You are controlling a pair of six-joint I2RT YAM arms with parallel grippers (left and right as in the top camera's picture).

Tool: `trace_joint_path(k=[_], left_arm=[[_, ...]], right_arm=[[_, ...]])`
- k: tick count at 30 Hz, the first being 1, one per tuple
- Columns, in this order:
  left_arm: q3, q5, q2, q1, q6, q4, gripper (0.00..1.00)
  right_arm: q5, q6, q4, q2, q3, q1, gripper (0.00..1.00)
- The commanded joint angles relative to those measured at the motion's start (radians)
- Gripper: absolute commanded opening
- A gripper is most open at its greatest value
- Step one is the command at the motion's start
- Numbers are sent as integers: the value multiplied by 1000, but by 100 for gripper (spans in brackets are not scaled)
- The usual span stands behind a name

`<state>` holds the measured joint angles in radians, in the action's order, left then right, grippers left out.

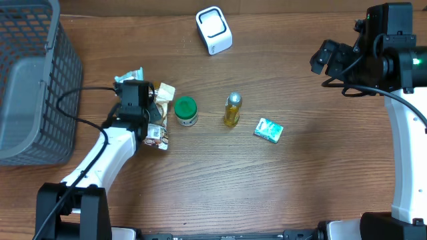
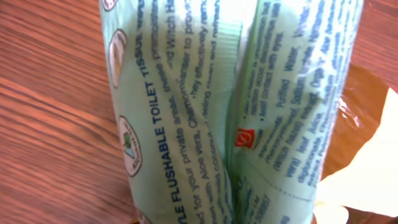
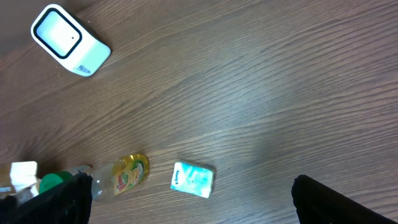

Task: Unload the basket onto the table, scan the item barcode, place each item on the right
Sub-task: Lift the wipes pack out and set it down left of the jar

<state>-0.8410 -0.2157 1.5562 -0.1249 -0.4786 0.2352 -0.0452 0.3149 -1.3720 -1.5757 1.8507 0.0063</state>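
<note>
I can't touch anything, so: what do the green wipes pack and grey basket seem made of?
The wipes pack looks like thin glossy plastic film: it creases and shines. The basket is probably matt moulded plastic: uniform grey lattice walls.

Left arm (image 1: 107, 157): stretched forward from base, wrist low. Left gripper (image 1: 138, 100): jaws pinched nearly closed on tissue pack (image 2: 186, 112). Right arm (image 1: 407, 127): raised, elbow folded. Right gripper (image 1: 325, 59): fingers (image 3: 336, 199) spread wide.

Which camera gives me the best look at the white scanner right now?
Right wrist: the white scanner is whole, large, its dark-framed window facing the lens. Overhead shows it whole but smaller. Left wrist shows a green packet and part of another, no scanner.
</note>
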Motion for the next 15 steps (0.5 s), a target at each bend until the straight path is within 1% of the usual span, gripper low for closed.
trace_joint_path(k=[1, 2, 3, 6, 7, 8, 9, 11, 12, 13, 15], left_arm=[[26, 37, 13, -13, -27, -24, 4], [26, 38, 23, -14, -27, -26, 4], [26, 43, 31, -14, -27, -26, 7], [26, 58, 62, -14, -26, -26, 26], [26, 60, 70, -14, -23, -25, 36], [26, 62, 74, -14, -18, -24, 50], [26, 63, 75, -14, -15, -23, 61], [24, 63, 65, -14, -13, -22, 77], [18, 64, 55, -14, 2, -17, 82], [7, 63, 43, -13, 10, -2, 84], [-41, 59, 10, -7, 27, 67, 85]], right_arm=[[-1, 7, 5, 7, 0, -2, 100], [-1, 7, 5, 7, 0, -2, 100], [-1, 7, 5, 7, 0, -2, 100], [-1, 7, 5, 7, 0, -2, 100], [-1, 7, 5, 7, 0, -2, 100], [-1, 7, 5, 7, 0, -2, 100], [-1, 7, 5, 7, 0, -2, 100], [-1, 7, 5, 7, 0, -2, 100], [-1, 7, 6, 7, 0, -2, 100], [-1, 7, 7, 7, 0, -2, 100], [-1, 7, 9, 7, 0, -2, 100]])
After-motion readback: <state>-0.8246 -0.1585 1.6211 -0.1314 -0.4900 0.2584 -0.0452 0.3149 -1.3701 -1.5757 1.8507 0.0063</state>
